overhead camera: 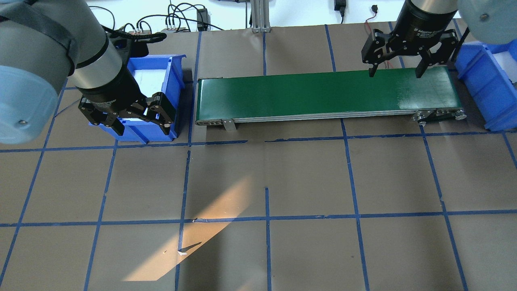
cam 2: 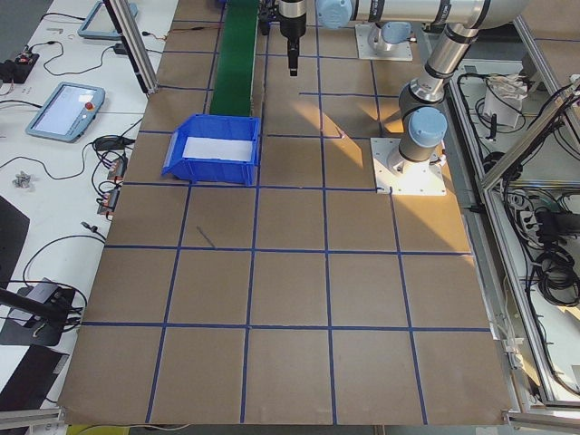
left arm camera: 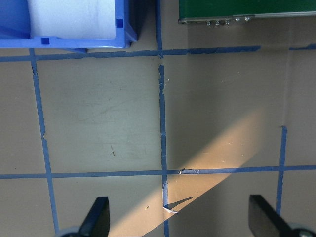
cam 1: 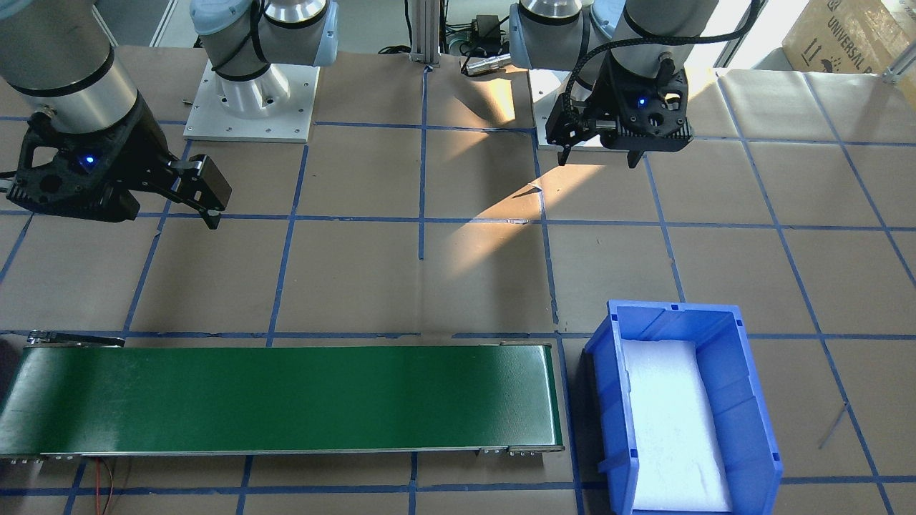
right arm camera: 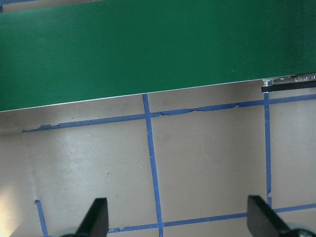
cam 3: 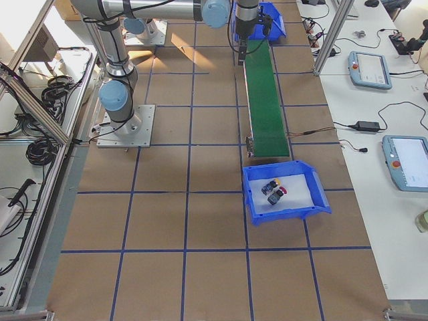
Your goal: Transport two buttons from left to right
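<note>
**R hand** (overhead camera: 395, 72): black two-finger unit, held high over the brown paper-covered table (overhead camera: 307, 178) with blue tape grid. Jaws spread wide, nothing between the fingers (right arm camera: 97, 219). Wrist view: long green conveyor belt (overhead camera: 327, 95) lies just ahead of the fingertips, bare taped table directly below. Neither belt end shows in that view.

**L hand** (overhead camera: 144, 130): same type, also raised. Jaws wide apart, fingers (left arm camera: 97, 217) hold nothing. Blue plastic bin with white foam liner (overhead camera: 174, 87) sits just ahead of this hand and slightly to one side. One belt end is ahead on the opp. side. A sunlit patch crosses the table beneath the hand.

**Task items:**
- Yellow-capped push-button switch (cam 3: 269, 186) and red-capped push-button switch (cam 3: 277, 194) lie side by side on white foam.
- Both are inside a second blue plastic bin (cam 3: 287, 212).
- Contact between the two: cannot tell, too small.
- This bin stands just past the belt end on the R hand's side, outboard of that hand and well apart from it.
- It is at the far end of the belt from the L hand.
- Only part of this bin shows in the overhead view, switches not visible there.

**Layout:** belt runs across the table between the two bins, one bin just beside each end. Both hands are on the robot's side of the belt, well apart from each other.
</note>
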